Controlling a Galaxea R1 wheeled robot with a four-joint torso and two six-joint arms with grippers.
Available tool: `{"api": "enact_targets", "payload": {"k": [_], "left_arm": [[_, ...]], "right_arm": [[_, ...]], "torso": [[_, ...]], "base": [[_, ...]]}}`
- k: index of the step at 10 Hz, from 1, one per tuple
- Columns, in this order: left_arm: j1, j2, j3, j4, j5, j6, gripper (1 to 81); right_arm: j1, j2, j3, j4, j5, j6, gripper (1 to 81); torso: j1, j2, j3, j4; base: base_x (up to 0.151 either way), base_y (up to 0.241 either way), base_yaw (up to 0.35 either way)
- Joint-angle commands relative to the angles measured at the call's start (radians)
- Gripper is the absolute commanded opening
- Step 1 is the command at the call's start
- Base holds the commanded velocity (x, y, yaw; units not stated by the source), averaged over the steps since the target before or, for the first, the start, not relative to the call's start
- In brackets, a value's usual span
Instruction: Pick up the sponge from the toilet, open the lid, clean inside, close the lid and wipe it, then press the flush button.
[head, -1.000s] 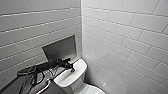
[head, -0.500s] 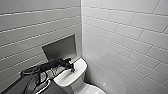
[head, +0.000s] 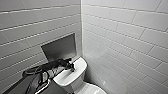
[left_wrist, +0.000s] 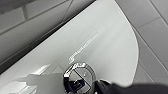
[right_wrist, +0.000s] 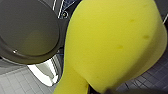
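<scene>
Reaching in from the left of the head view, the left arm (head: 47, 71) stretches over the toilet (head: 74, 84). The left gripper (head: 71, 68) is down at the tank top (head: 80, 64), near the middle of that flat white surface. The toilet stands in a corner between two tiled walls (head: 125, 30), with a plain grey panel (head: 60, 47) set into the wall behind the tank. A rounded white part of the toilet's front shows at the lower edge.

From the left wrist, the glossy tank top takes up most of the scene, and the button (left_wrist: 79, 79) sits in it as a round, shiny-rimmed disc. A dark part of the left gripper lies right at the button's rim. I cannot tell whether it presses on the button or only rests beside it, nor whether this pincer is open or closed.

From the right wrist, the sponge (right_wrist: 112, 45) is bright yellow and very close to the camera. It is bulged wide at one end and squeezed narrow at the other, where the right gripper (right_wrist: 100, 90) is clamped on it. The sponge is therefore in the right pincer, off the toilet, above a dark tiled floor (right_wrist: 152, 80). Beside it is a rounded grey shape (right_wrist: 30, 30) with a darker rim, which I cannot identify for certain.
</scene>
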Motion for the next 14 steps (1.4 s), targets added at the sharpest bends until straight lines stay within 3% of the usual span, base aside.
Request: {"api": "enact_targets", "payload": {"k": [1, 3, 6, 7, 8, 14], "left_arm": [[-0.175, -0.01, -0.029, 0.04, 0.014, 0.016, 1.0], [-0.169, -0.01, -0.061, 0.049, -0.009, 0.017, 1.0], [-0.145, -0.005, -0.069, 0.071, -0.014, 0.017, 1.0], [-0.137, 0.001, -0.069, 0.075, -0.018, 0.017, 1.0], [-0.134, 0.012, -0.072, 0.086, -0.031, 0.017, 1.0], [-0.109, 0.113, -0.166, 0.151, -0.034, 0.017, 1.0]], "right_arm": [[-0.012, -0.021, 0.042, 0.005, -0.073, -0.001, 1.0], [-0.029, -0.019, 0.035, 0.002, -0.029, -0.003, 1.0], [-0.027, -0.015, 0.038, -0.001, -0.029, -0.003, 1.0], [-0.027, -0.012, 0.036, -0.001, -0.029, -0.003, 1.0], [-0.027, -0.009, 0.033, -0.002, -0.029, -0.003, 1.0], [-0.026, 0.013, 0.007, -0.002, -0.029, -0.003, 1.0]], "torso": [[0.0, 0.0, 0.0, 0.0], [0.0, 0.0, 0.0, 0.0], [0.0, 0.0, 0.0, 0.0], [0.0, 0.0, -0.053, 0.0], [0.0, 0.0, -0.003, 0.0], [0.0, 0.0, -0.024, 0.0]], "base": [[0.0, 0.0, 0.0], [0.0, 0.0, 0.0], [0.0, 0.0, 0.0], [0.0, 0.0, 0.0], [0.0, 0.0, 0.0], [0.0, 0.0, 0.0]]}}
